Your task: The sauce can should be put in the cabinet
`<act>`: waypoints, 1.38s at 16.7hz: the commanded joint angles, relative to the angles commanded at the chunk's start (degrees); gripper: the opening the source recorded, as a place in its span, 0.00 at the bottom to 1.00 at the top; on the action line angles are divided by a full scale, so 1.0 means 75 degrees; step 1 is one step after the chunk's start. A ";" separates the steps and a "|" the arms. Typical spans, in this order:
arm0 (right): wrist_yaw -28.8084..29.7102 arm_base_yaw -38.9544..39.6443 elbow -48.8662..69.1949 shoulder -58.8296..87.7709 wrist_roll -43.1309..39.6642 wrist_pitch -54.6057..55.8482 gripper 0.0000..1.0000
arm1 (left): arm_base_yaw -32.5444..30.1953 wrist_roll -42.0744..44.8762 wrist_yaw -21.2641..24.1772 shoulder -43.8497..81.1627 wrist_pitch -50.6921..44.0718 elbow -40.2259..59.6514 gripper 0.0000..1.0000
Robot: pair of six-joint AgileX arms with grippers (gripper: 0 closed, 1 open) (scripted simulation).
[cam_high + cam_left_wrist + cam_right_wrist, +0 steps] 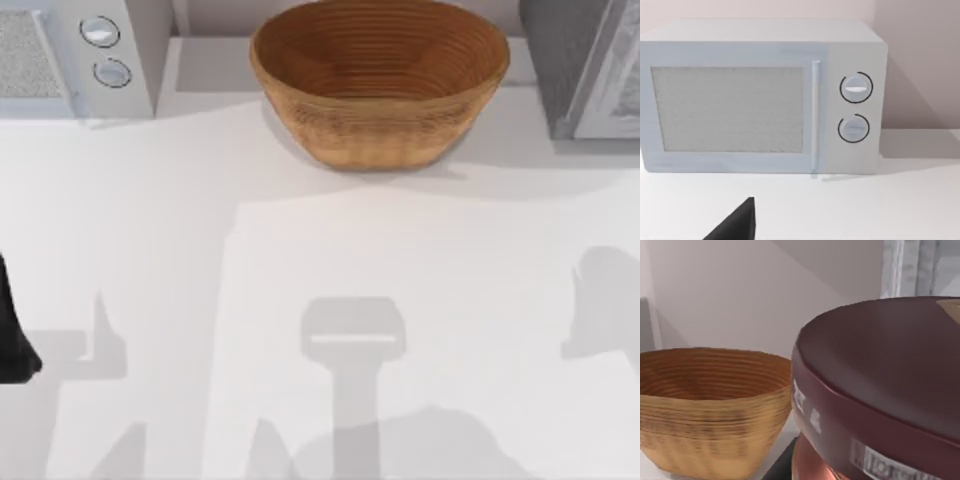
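The sauce can (880,370) looms close in the right wrist view, showing its dark maroon top and rim and a strip of label below. My right gripper (850,465) holds it, with one dark finger (781,466) pressed against its side. Behind the can stands the pale door frame of the cabinet (900,270). In the top view the grey speckled cabinet (590,60) stands at the back right corner. My left gripper (8,330) is parked at the table's left edge, and its dark tip (735,225) points toward the microwave.
A large woven basket (378,80) stands at the back centre, just left of the cabinet, and appears beside the can (705,405). A white microwave (80,50) with two round knobs occupies the back left corner (760,100). An arm's shadow falls on the white tabletop (600,300) at the right.
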 joint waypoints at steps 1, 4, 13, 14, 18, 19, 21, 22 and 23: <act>0.0427 -0.0034 -0.0257 -0.0559 -0.0036 -0.0362 0.00 | 0.0000 0.0000 0.0000 0.0000 0.0000 0.0000 1.00; 0.1321 -0.0072 -0.0853 -0.1772 -0.0131 -0.1179 0.00 | 0.0000 0.0000 0.0000 0.0000 0.0000 0.0000 1.00; 0.1692 -0.0015 -0.1116 -0.2302 -0.0161 -0.1531 0.00 | 0.0000 0.0000 0.0000 0.0000 0.0000 0.0000 1.00; 0.1696 0.0003 -0.1049 -0.2253 -0.0158 -0.1553 0.00 | 0.0000 0.0000 0.0000 0.0000 0.0000 0.0000 1.00; 0.1772 0.0180 -0.0024 -0.1454 -0.0134 -0.1832 0.00 | 0.0000 0.0000 0.0000 0.0000 0.0000 0.0000 1.00; 0.1812 0.0227 0.0415 -0.1143 -0.0130 -0.1940 0.00 | 0.0000 0.0000 0.0000 0.0000 0.0000 0.0000 1.00; 0.1908 0.0319 0.1476 -0.0485 -0.0125 -0.2184 0.00 | 0.0000 0.0000 0.0000 0.0000 0.0000 0.0000 1.00; 0.1954 0.0367 0.2001 -0.0162 -0.0123 -0.2308 0.00 | 0.0000 0.0000 0.0000 0.0000 0.0000 0.0000 1.00; 0.1998 0.0416 0.2481 0.0154 -0.0120 -0.2430 0.00 | 0.0000 0.0000 0.0000 0.0000 0.0000 0.0000 1.00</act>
